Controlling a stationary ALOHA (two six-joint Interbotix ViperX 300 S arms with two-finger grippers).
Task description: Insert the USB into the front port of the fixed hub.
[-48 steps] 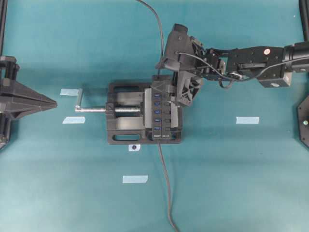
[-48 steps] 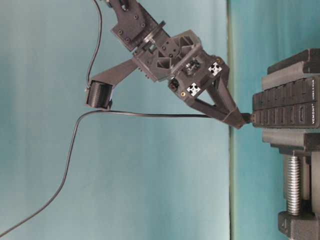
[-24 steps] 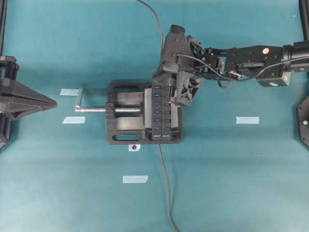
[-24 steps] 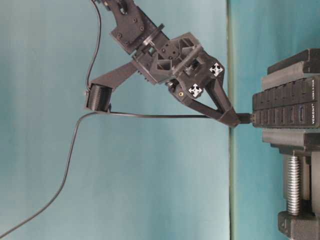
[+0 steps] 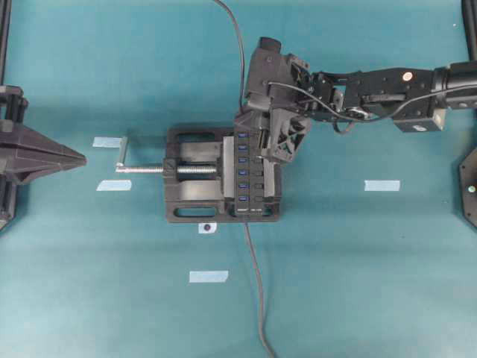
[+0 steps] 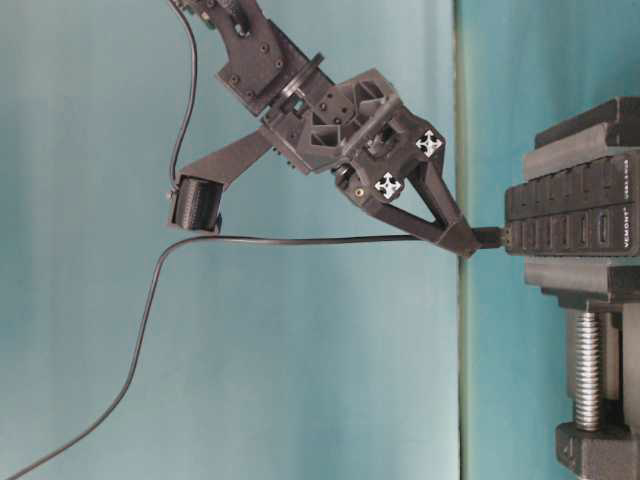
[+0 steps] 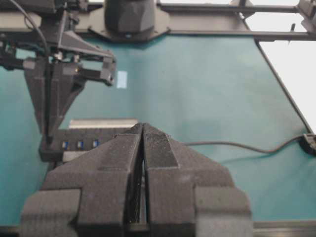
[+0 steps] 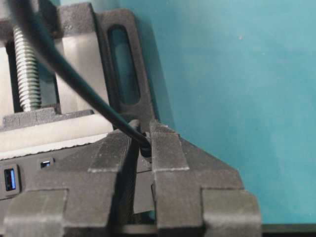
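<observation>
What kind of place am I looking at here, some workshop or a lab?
Most likely a robotics lab test bench. A teal-covered table carries tape markers, a black vise clamps a USB hub, and the right hand of a robot arm holds a cable's plug at the hub.

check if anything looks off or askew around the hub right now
Nothing stands out. The fixed hub sits straight in the vise, and the right pincer holds the USB level at the hub's end.
</observation>
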